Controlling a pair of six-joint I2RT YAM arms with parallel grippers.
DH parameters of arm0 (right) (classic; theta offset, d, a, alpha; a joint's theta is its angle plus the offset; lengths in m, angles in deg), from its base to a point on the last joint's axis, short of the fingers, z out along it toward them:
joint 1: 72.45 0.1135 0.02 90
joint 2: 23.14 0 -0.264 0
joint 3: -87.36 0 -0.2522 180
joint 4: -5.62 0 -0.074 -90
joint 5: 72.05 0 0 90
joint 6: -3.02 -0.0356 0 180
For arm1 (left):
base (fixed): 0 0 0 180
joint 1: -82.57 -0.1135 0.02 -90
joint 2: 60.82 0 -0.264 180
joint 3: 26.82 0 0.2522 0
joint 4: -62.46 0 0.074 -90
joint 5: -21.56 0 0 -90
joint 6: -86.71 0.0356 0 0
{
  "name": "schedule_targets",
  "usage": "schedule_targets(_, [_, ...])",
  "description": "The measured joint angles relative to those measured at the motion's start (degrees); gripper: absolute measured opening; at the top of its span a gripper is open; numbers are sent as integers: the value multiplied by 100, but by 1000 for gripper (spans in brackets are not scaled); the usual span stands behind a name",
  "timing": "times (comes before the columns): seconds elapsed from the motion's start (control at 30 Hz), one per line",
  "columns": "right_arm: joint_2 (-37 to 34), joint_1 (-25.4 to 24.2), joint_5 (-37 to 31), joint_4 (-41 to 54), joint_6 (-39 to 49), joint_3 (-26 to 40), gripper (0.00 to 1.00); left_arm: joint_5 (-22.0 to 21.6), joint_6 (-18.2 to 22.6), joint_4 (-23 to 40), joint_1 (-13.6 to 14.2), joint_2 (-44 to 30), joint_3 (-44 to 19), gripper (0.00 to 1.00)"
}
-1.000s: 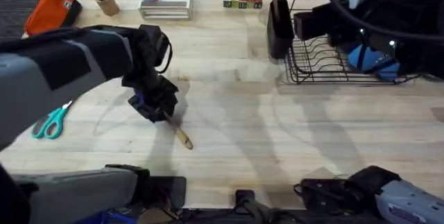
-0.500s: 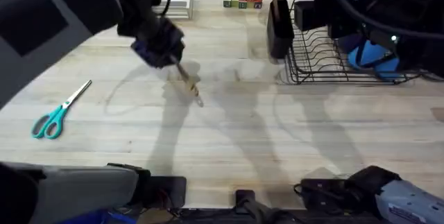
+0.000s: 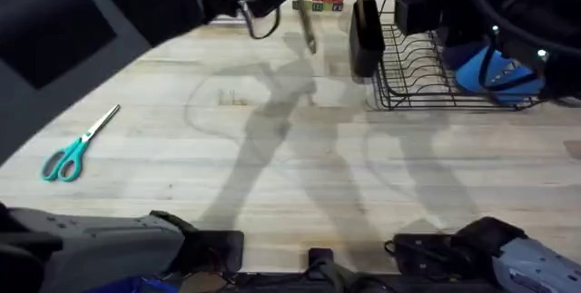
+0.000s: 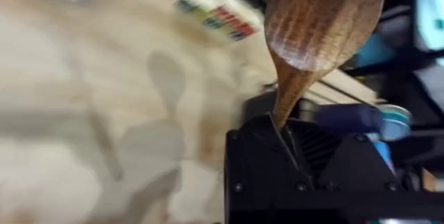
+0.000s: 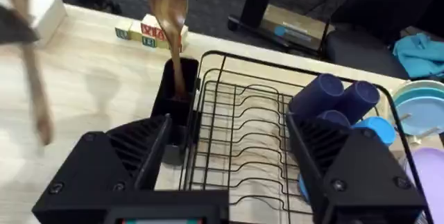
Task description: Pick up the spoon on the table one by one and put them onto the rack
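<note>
Now your left gripper (image 4: pixel 281 137) pinches a brown wooden spoon (image 4: pixel 316 33), handle dangling near the rack (image 3: pixel 454 80); another spoon (image 5: pixel 171 26) stands in its holder. Your right gripper (image 5: pixel 225 165) is spread.

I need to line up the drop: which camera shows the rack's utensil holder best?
The right wrist view: the utensil holder stands at the end of the black wire rack, with one wooden spoon already upright in it. Overhead shows it small at the far edge. The left wrist view mostly shows the gripped spoon.
</note>
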Motion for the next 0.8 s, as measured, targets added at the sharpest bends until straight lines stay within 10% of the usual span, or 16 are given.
schedule_targets(0.8, [116, 0, 0, 0, 0, 0, 993, -131, 1027, -2816, 884, -704, -7, 44])
